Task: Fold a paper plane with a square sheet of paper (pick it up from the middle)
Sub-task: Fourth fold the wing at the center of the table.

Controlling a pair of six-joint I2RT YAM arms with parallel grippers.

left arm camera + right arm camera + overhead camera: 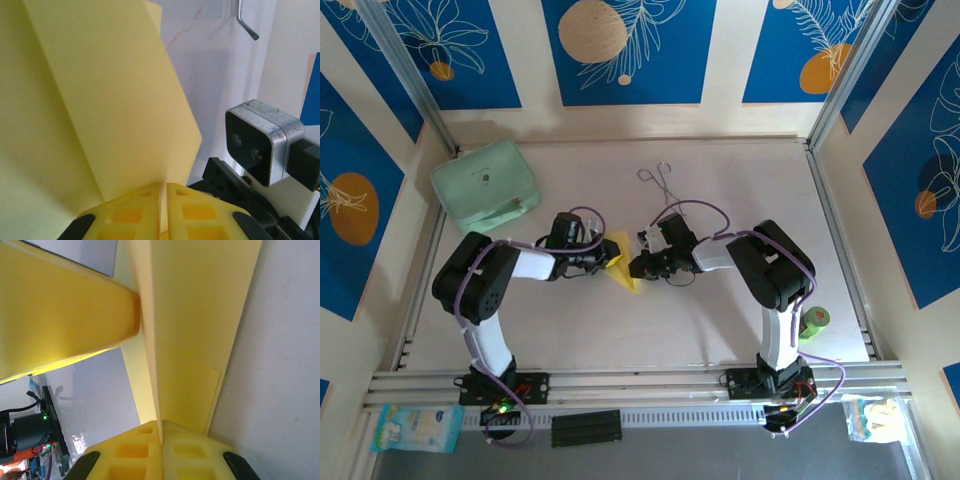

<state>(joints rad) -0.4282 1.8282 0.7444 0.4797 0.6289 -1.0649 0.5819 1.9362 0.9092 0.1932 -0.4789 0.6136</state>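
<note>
The right tool (161,434) clamps the folded paper (623,263) and the left tool's tips press against it. It looks light and floppy, so hold it near the crease.

Reaching inward toward each other, elbows bent.
Pinching the yellow paper (625,272) with right gripper (639,266), jaws closed, and pressing on it with left gripper, tips nearly meeting.

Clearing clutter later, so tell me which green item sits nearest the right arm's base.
The small bright-green ring-shaped roll, close beside the right arm's base. The mint-green rounded plastic case sits far off, at the back left.
</note>
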